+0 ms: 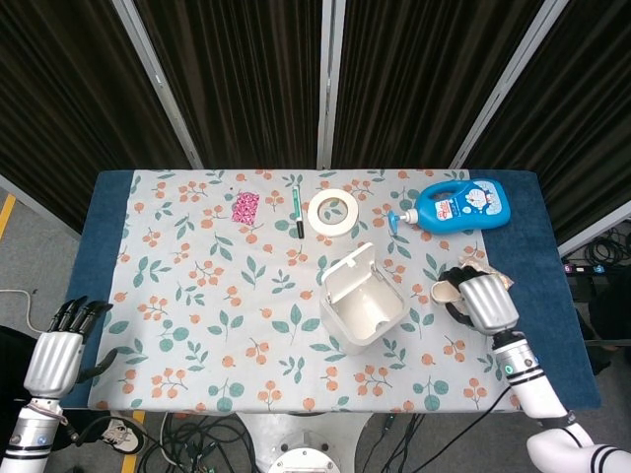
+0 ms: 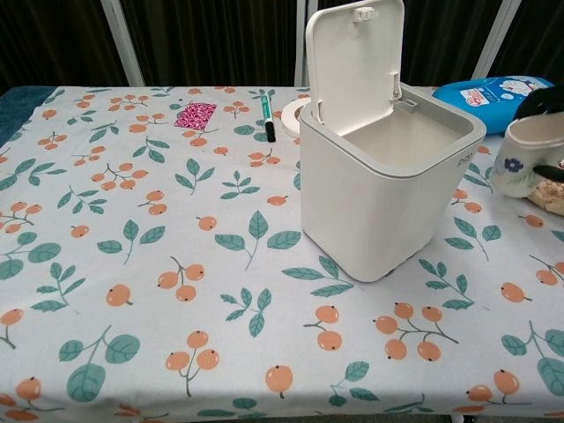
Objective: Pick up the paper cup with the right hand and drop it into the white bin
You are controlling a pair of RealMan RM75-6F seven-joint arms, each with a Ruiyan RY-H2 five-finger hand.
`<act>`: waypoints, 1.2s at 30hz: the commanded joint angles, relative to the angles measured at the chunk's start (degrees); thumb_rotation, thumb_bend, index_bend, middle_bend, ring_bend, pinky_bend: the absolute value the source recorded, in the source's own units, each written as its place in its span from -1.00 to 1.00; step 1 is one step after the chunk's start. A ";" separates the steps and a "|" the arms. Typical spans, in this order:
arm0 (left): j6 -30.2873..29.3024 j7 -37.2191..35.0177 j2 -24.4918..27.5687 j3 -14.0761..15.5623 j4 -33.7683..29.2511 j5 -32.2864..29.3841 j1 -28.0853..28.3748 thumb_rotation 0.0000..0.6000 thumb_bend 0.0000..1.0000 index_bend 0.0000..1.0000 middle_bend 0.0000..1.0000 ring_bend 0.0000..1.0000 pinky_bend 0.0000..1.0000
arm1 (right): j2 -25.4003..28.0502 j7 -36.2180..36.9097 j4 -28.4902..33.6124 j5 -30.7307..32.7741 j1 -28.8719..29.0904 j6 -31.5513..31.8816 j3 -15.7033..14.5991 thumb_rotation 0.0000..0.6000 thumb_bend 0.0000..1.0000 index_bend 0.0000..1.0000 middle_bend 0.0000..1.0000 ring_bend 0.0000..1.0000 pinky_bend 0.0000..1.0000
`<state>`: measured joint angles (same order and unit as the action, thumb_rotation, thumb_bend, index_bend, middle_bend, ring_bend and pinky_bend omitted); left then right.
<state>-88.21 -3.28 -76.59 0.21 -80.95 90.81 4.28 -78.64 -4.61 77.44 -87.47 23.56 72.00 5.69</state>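
Table [image 1: 110, 193] w/ dark blue cover, floral cloth [image 1: 197, 286] (orange berries, green leaves) on top. Behind: black pleated curtains [image 1: 246, 79] split by pale metal posts [image 1: 327, 84]. Grey floor [image 1: 44, 266], yellow stripe [image 1: 6, 215] at left edge, cables [image 1: 187, 431] under table front.

Paper cup [image 2: 529, 157] — right side cut off by chest view's edge.
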 commanded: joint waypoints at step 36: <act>-0.47 -0.47 -0.20 -0.23 0.47 -0.14 -0.16 1.00 -0.52 -0.59 -0.64 -0.84 -0.77 | 9.00 -0.47 23.48 -10.62 6.94 -1.45 0.82 1.00 -0.96 -1.00 -0.90 -1.00 -0.83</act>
<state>-88.69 -3.76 -76.80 -0.03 -80.47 90.67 4.12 -69.79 -5.24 100.79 -98.08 30.43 70.52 6.66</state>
